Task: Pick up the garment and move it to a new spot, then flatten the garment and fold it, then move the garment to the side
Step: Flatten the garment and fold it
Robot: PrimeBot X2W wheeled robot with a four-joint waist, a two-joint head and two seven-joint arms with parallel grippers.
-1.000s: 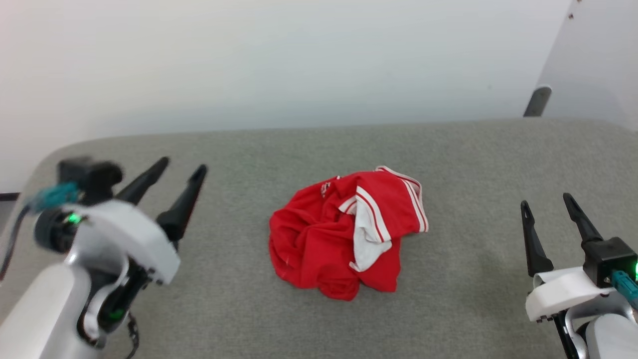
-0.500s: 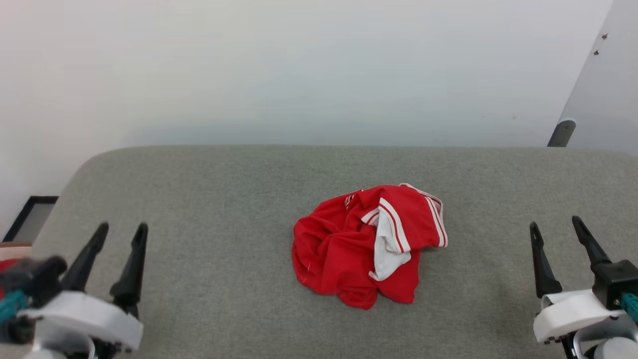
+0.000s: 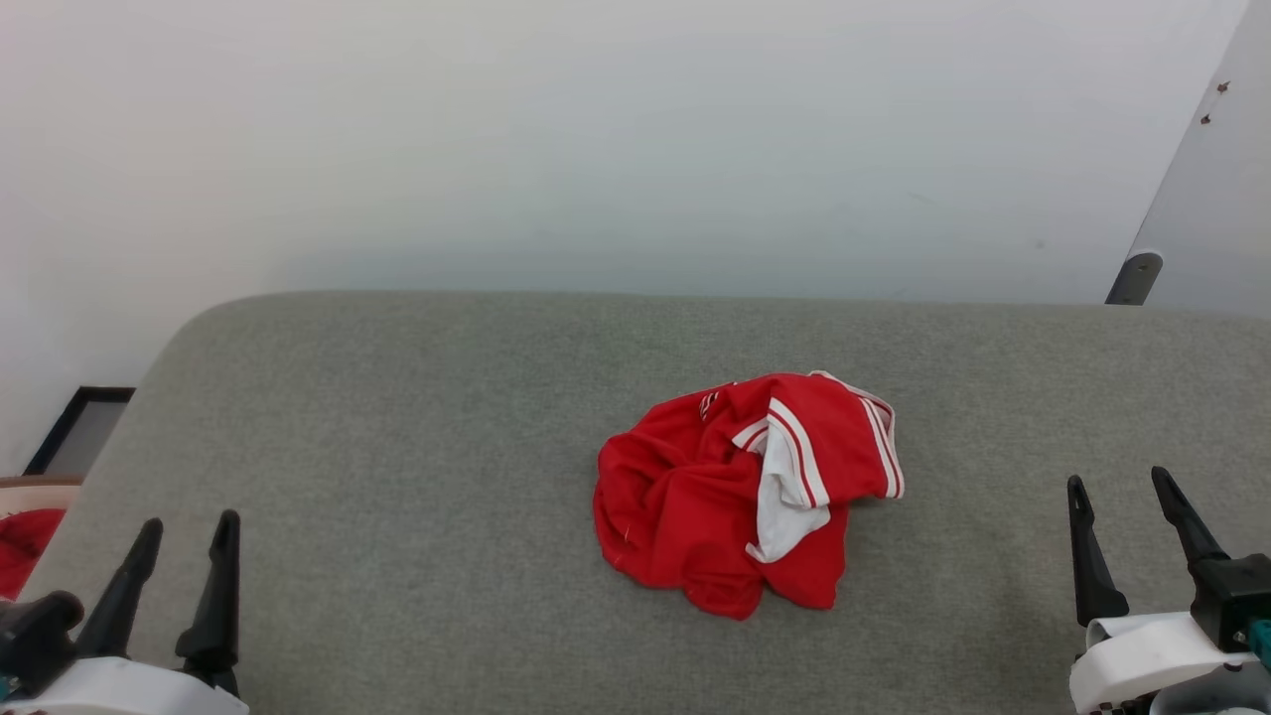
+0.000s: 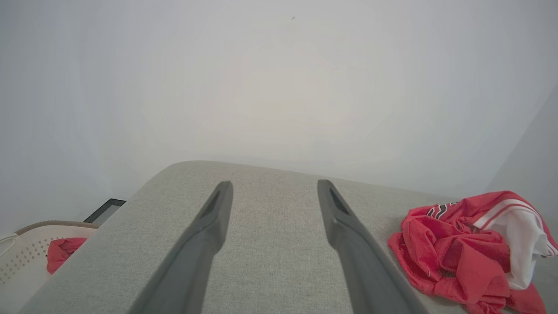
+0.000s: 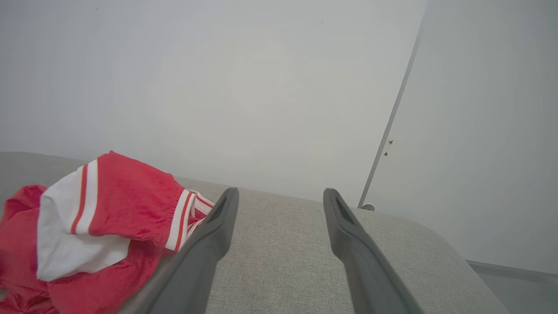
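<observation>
Since a second ago the left tool (image 3: 191, 521) has sunk to the near left corner, fingers spread. The right tool (image 3: 1119, 479) is spread too, and both are empty. The garment (image 3: 735, 492) lies bunched in the middle of the cushion (image 3: 397, 417). It looks light and limp; a raised fold or the striped hem seems the best place to pinch. There is open room all round, and a basket (image 4: 26, 248) sits beyond the rounded left edge.

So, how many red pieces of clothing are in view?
2. The crumpled red jersey lies in the middle of the grey cushion. A smaller red cloth sits in the white basket beyond the cushion's left end. The basket may hide more.
</observation>
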